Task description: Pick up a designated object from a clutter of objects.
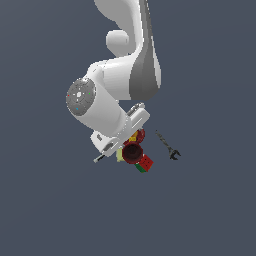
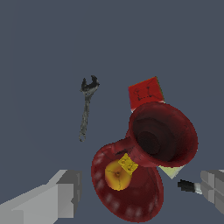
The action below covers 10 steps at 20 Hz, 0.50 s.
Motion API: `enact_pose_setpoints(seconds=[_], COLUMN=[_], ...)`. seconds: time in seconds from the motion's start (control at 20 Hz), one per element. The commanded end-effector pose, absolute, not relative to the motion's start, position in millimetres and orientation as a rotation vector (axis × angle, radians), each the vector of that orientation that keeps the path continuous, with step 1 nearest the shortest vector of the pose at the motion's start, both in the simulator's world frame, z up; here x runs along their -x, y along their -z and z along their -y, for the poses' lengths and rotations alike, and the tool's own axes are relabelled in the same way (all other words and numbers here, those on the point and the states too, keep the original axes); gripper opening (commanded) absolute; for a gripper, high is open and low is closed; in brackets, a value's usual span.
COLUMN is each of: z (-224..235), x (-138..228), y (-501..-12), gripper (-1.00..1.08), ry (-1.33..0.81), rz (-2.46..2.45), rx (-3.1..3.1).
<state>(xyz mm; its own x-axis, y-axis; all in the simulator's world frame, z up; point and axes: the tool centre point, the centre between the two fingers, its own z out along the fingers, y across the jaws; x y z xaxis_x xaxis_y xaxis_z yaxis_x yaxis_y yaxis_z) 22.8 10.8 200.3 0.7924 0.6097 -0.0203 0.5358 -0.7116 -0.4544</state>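
The designated object, a deep dark red bowl (image 2: 162, 133) with an almost black hollow, stands in the clutter of objects, and its rim overlaps the flat red plate (image 2: 131, 201) with the yellow figure. My gripper (image 2: 135, 192) hangs above them, open, with its fingers (image 2: 57, 199) spread wide and nothing held. In the exterior view the bowl (image 1: 132, 152) sits just below my hand (image 1: 120, 131), which covers part of the pile. A red-green cube (image 2: 144, 92) lies beside the bowl.
A dark wrench (image 2: 86, 107) lies apart from the pile, and it also shows in the exterior view as the wrench (image 1: 167, 145) on that view's right. A pale yellow pad (image 2: 171, 171) and a black-and-white pen-like tool (image 2: 189, 187) poke out beside the bowl. A small yellow block (image 2: 128, 163) rests on the plate.
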Motion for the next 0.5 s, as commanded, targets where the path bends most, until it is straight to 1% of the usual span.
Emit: enact_pose_setpoints(seconds=[0.0,0.45], z=[-12.8,-19.4], x=[-22.9,-22.5], y=[-190.9,-162.5], gripper=[1.08,1.08], ry=[-0.228,-0.184], rz=[0.911,1.048], rx=[2.489,2.291])
